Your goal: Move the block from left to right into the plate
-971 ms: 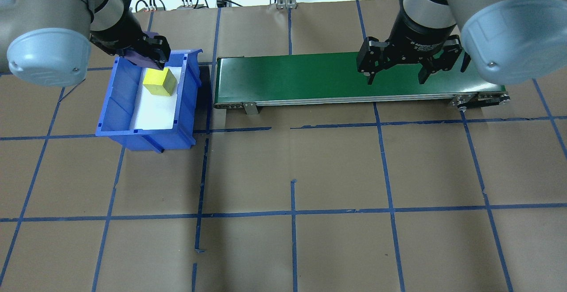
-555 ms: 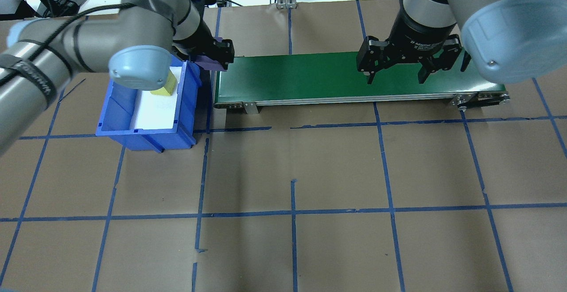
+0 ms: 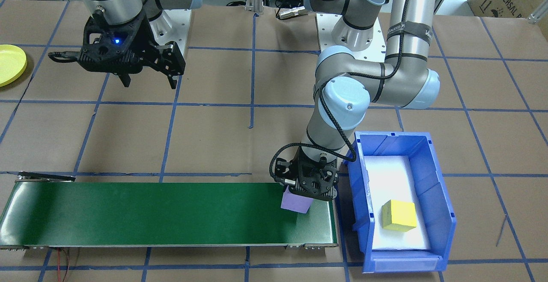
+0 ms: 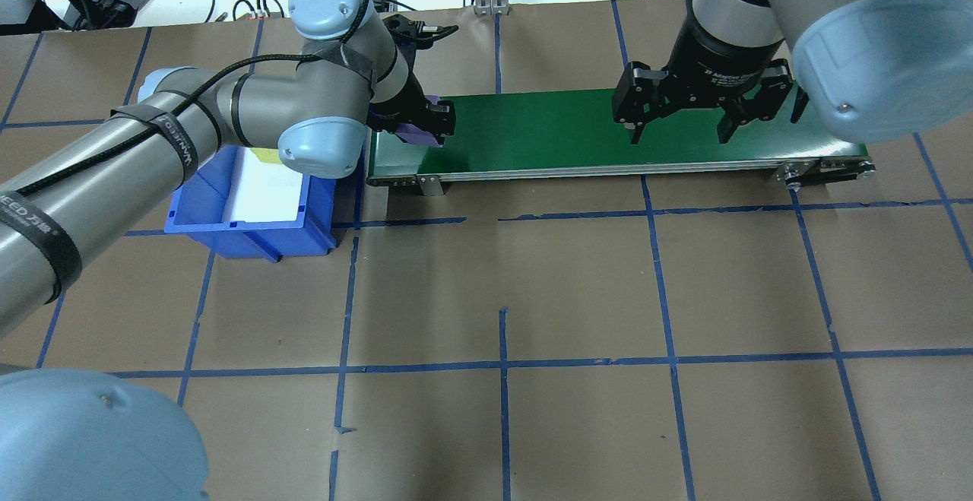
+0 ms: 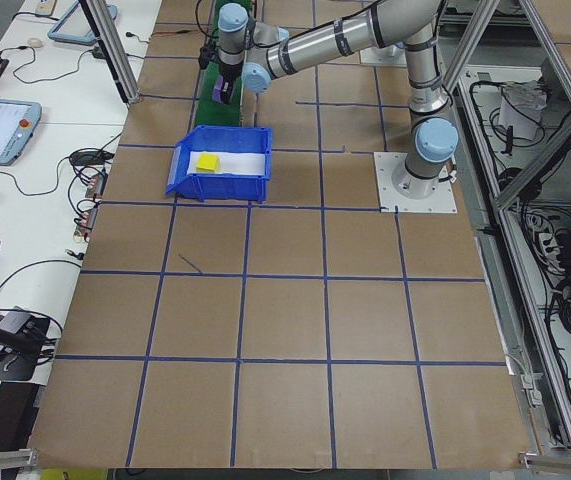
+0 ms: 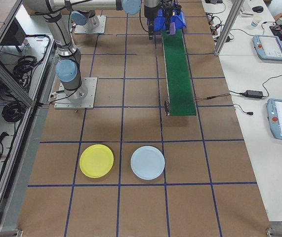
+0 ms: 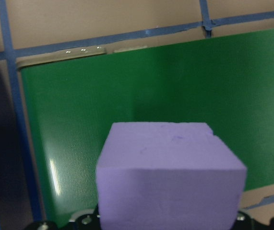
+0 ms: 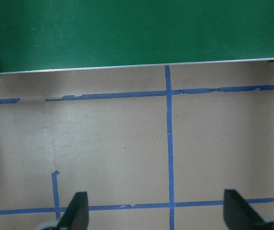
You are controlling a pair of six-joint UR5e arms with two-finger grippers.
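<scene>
So that it can be carried rightward toward the plate (image 6: 97, 160), the purple block (image 3: 295, 201) is held by the left pincer (image 3: 306, 184) over the green conveyor belt's (image 3: 150, 213) left end; the right pincer (image 3: 147, 75), spread wide and empty, is kept waiting by the far end.

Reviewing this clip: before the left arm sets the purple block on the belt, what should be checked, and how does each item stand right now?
1. Left gripper holds the purple block: ok.
2. Block is over the green belt, near its end by the blue bin: ok.
3. Block touching the belt: cannot tell.
4. Belt free of other items: ok.
5. Right gripper open, waiting over the far end: ok.
6. Yellow plate empty: ok.
</scene>
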